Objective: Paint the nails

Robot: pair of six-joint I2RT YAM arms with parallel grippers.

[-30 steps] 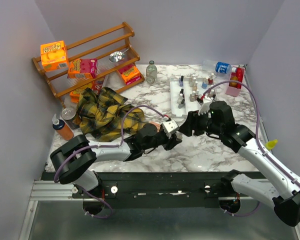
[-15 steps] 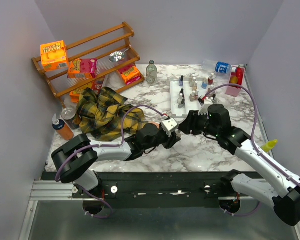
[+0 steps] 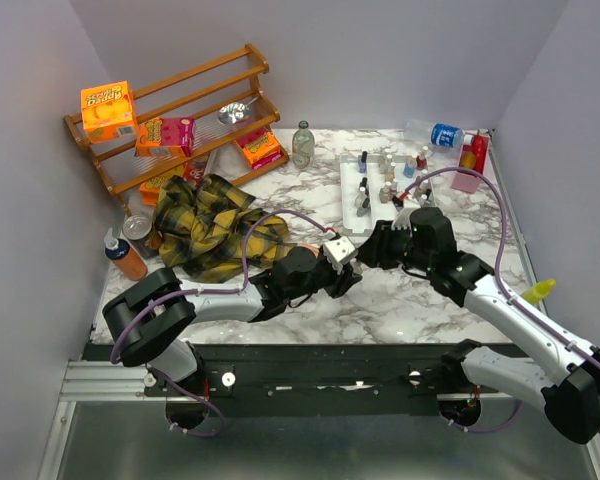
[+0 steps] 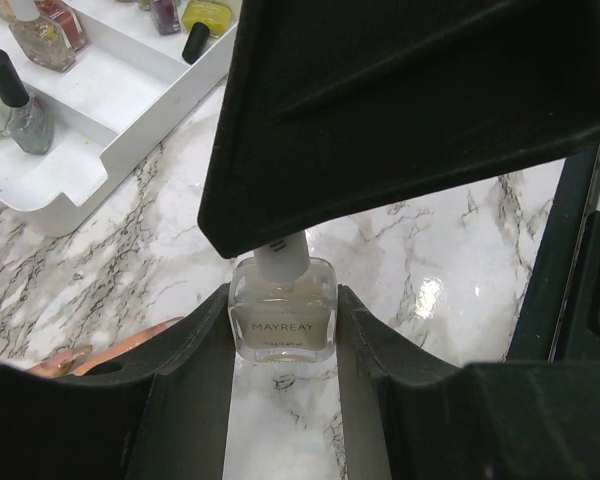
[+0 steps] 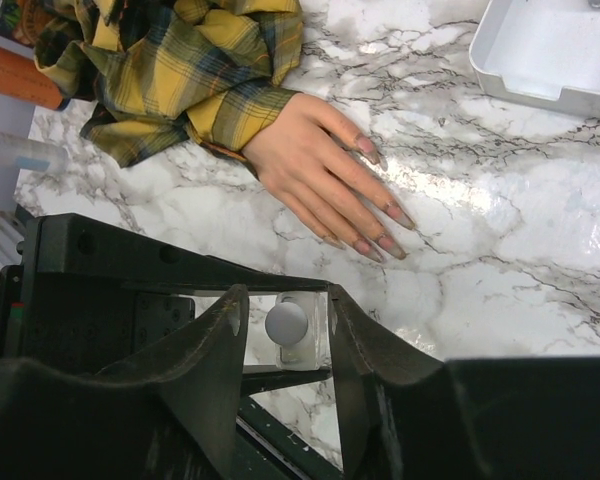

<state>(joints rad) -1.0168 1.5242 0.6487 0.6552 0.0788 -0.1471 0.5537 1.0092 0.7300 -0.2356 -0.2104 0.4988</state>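
The step looked to be taking the cap [image 5: 287, 323] off the polish bottle [image 4: 283, 328]. The right hand [image 5: 287, 300] needed to close squarely on it, twist about the neck, then draw straight out. The left hand [image 4: 284, 300] clamped the bottle by its sides. The right hand stood narrow either side of the cap, a slight gap showing. The nails [image 5: 385, 225] lay close by on the mannequin hand [image 5: 315, 165], flat on the table [image 5: 500, 230].

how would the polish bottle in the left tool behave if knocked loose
The polish bottle looks like glass, so likely rigid and breakable. Its glossy flat sides may be slippery. The square body suggests it would tip rather than roll.
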